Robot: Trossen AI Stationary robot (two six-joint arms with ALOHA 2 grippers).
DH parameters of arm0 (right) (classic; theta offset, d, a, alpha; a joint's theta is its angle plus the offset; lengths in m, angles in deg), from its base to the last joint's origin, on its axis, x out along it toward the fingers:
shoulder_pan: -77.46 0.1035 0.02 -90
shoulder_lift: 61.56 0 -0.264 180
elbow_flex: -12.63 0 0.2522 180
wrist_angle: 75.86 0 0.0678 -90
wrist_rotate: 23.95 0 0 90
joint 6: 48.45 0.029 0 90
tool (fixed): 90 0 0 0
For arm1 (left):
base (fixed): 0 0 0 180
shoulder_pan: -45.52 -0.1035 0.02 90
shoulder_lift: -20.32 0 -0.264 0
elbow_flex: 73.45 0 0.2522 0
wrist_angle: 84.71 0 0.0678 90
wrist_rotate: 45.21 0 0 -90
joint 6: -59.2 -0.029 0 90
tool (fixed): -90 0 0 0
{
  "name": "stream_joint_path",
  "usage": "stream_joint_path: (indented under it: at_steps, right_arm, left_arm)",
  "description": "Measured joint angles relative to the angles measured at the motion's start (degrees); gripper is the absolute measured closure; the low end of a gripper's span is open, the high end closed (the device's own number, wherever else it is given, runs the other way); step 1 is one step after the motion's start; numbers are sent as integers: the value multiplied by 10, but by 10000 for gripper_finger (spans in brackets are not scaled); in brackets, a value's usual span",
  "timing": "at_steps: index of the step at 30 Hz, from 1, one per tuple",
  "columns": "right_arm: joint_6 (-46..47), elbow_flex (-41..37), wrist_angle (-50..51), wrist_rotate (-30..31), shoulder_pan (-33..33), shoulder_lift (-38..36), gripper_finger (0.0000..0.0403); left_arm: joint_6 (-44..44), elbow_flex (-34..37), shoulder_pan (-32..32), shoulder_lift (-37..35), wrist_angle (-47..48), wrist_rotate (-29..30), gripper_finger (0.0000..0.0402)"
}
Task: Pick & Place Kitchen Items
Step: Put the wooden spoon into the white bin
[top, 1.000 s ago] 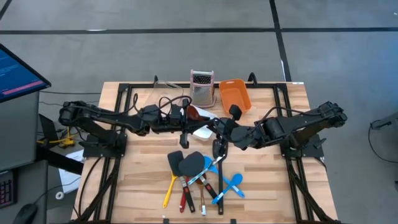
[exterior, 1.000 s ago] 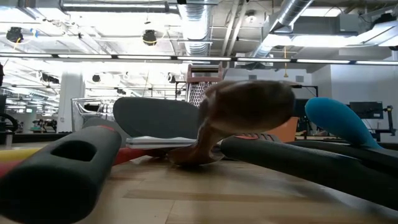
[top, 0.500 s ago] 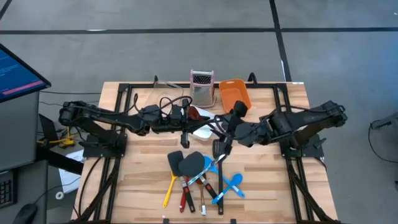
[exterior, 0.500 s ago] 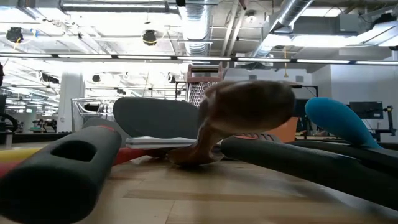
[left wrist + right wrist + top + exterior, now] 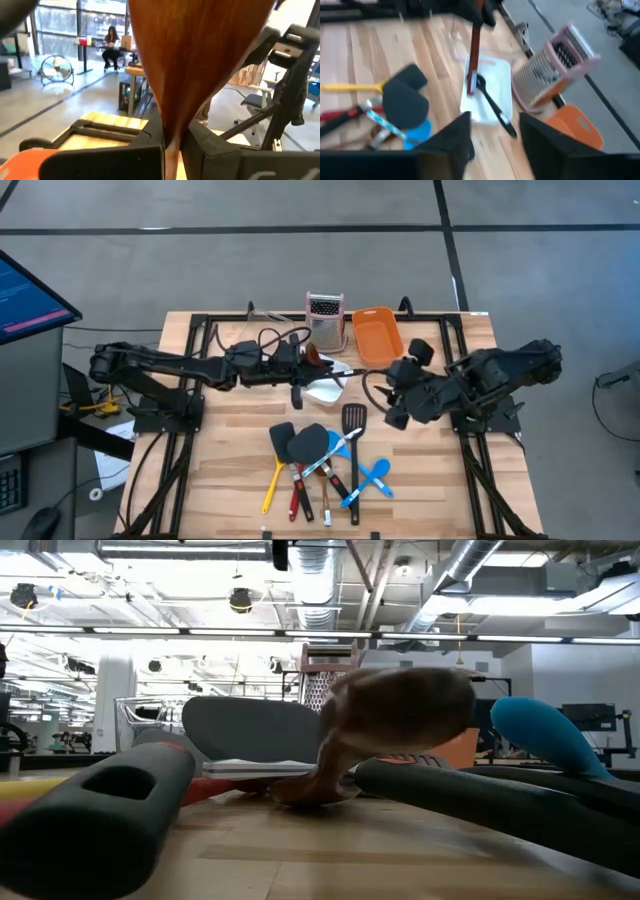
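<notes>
Gripping wooden spatula (image 5: 195, 60), left hand (image 5: 303, 360) over white tub (image 5: 327, 391).

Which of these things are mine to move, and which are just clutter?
Job: brown wooden utensil in left gripper; black utensil in white rectangular tub; pile of slim utensils.
Lying about: steel box grater with pink top; orange rectangular tub.

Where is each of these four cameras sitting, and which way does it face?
High view: overhead, looking straight down; both arms show, left gripper and right gripper.
Low view: at tabletop height, looking level past utensils into the room; no arm shows.
Left wrist view: facing the room; a wooden utensil is clamped between its fingers.
Right wrist view: angled down at the table.
Shared: the box grater.
</notes>
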Motion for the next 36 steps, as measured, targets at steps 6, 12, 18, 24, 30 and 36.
stream_joint_path:
  at_steps: [6, 12, 18, 24, 30, 36]
  right_arm:
    - [-19, 0, 37, -2, 21, 0, 391]
    - [-27, -14, 27, 0, 40, -44, 400]
    - [-33, -129, -105, 19, 58, -155, 402]
    - [-34, -294, -243, 29, 53, -271, 402]
    - [-33, -443, -371, 29, 22, -356, 403]
    - [-33, -549, -481, 29, -3, -405, 403]
  left_arm:
    - [1, -1, -20, -41, 81, 0, 394]
    - [1, 0, -34, -50, 117, 0, 394]
    - [1, 0, -42, -50, 152, 3, 394]
    - [14, -27, -57, -49, 235, 16, 394]
    - [-13, -88, -66, -13, 307, 29, 395]
    - [-47, -172, -66, 66, 417, 30, 395]
